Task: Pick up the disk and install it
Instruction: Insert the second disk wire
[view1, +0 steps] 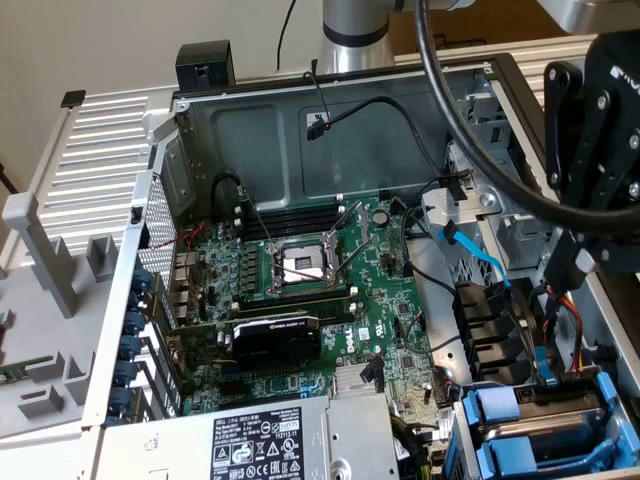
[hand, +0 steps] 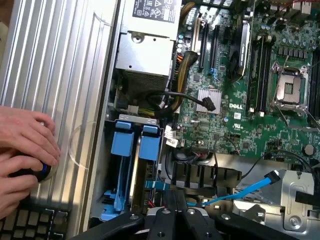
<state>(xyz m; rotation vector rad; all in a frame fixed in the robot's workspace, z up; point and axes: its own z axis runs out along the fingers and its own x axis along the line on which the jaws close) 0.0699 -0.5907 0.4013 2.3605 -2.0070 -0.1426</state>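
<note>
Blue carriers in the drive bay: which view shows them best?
Wrist view: both blue carriers sit in full sight, side by side near the shut fingers. The exterior view shows them cut off at its lower right corner, partly behind cables.

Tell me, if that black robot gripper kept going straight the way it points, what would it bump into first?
Probably the black plastic bracket beside the drive bay: the shut gripper points towards it. Depth is unclear, so the blue cable might come first.
</note>
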